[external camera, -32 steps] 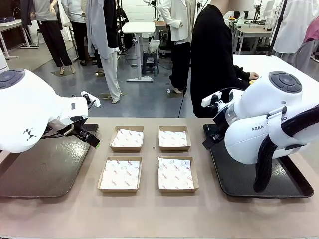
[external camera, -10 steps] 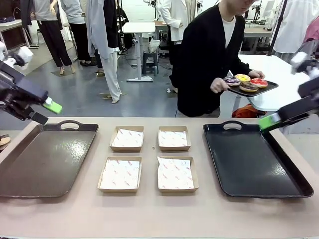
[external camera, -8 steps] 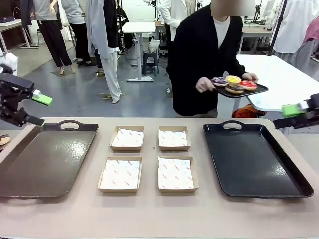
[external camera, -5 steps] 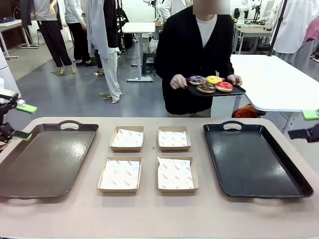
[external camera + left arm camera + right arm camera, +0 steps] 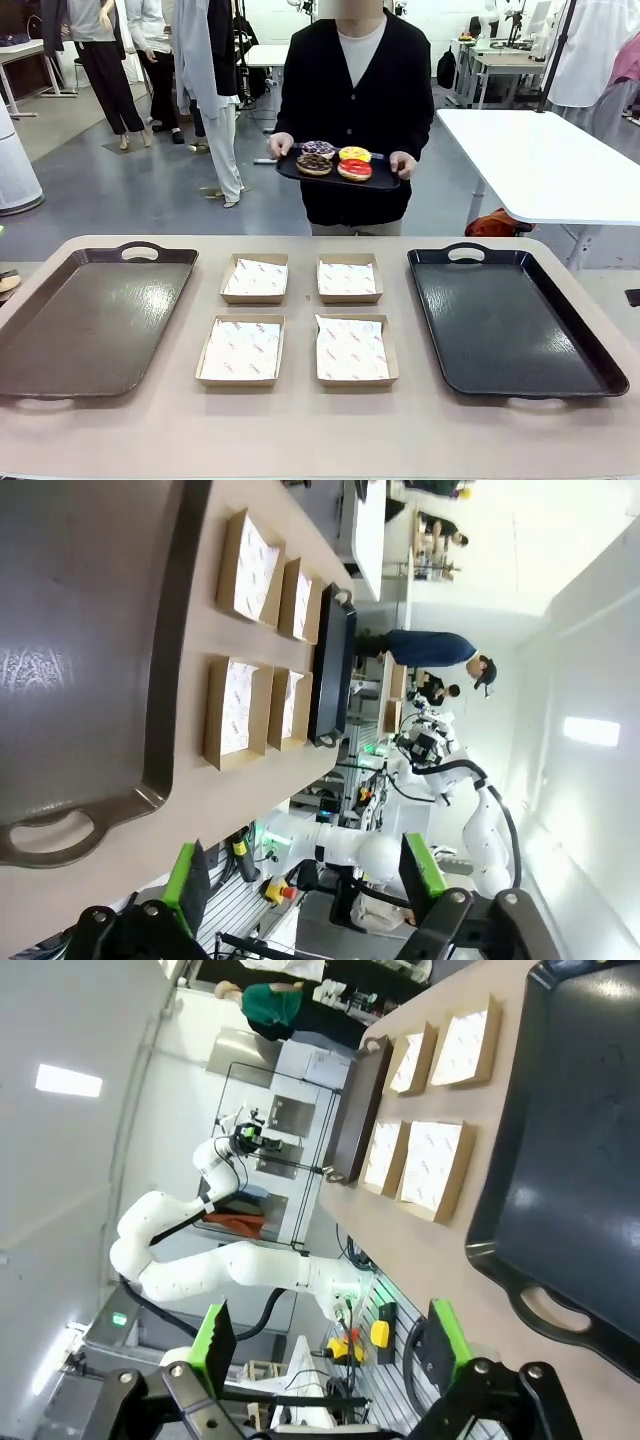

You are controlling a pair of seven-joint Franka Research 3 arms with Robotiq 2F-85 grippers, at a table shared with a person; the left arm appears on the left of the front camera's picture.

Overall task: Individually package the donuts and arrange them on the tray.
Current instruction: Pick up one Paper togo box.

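— Both arms have drawn back off the table (image 5: 300, 430) since a moment ago, and the person has walked from 2 o'clock round to 12 o'clock at its far edge.

— And the donuts (image 5: 352, 168)?

— All four are on a small black tray (image 5: 385, 181) carried level at waist height, one hand (image 5: 281, 146) on its 9 o'clock end, the other hand (image 5: 402, 163) on its 3 o'clock end. That tray's long axis runs 9 to 3.

— How do they lie?

— Flat, holes up, two by two: sprinkled donut (image 5: 319, 149) at 11, yellow donut (image 5: 354, 154) at 1, dark chocolate donut (image 5: 314, 164) at 7, red donut (image 5: 355, 169) at 5. Being rings, they have no long axis of their own.

— The pincers?

— The left gripper (image 5: 303, 870) has its fingers spread wide with nothing between them; its wrist is rolled, so the table runs up the picture, the brown tray (image 5: 90, 320) nearest. The right gripper (image 5: 330, 1332) is likewise agape and bare, looking along the big black tray (image 5: 510, 320).

— Between the trays?

— Four paper-lined boxes (image 5: 240, 350) in a square at 6 o'clock of the person, well apart from the donuts.
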